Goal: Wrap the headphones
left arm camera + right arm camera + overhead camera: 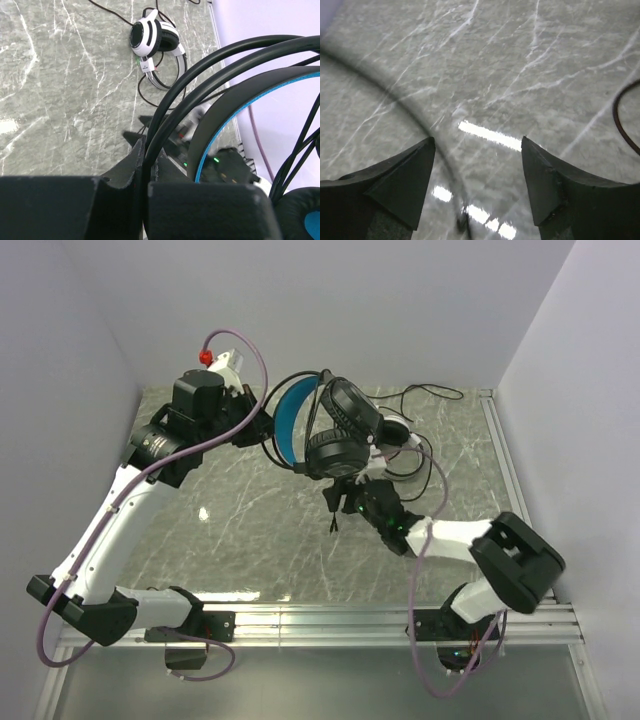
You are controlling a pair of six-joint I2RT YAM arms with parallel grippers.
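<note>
left jaws clenched on blue-banded headphones [292, 420], right jaws released over table [520, 60]

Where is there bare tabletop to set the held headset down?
Bare marble spans the table's middle and front, bordered by the left arm, the near rail and the right end effector. The back right is crowded: the white headset and its cables lie there. The left end effector holds the black headset.

Left arm [105, 525] stretched forward from its base, elbow bent, wrist raised, left claw [149, 167] closed on the black headset's headband, right arm [455, 537] folded low toward the centre, right claw [477, 150] spread wide, angled downward.
</note>
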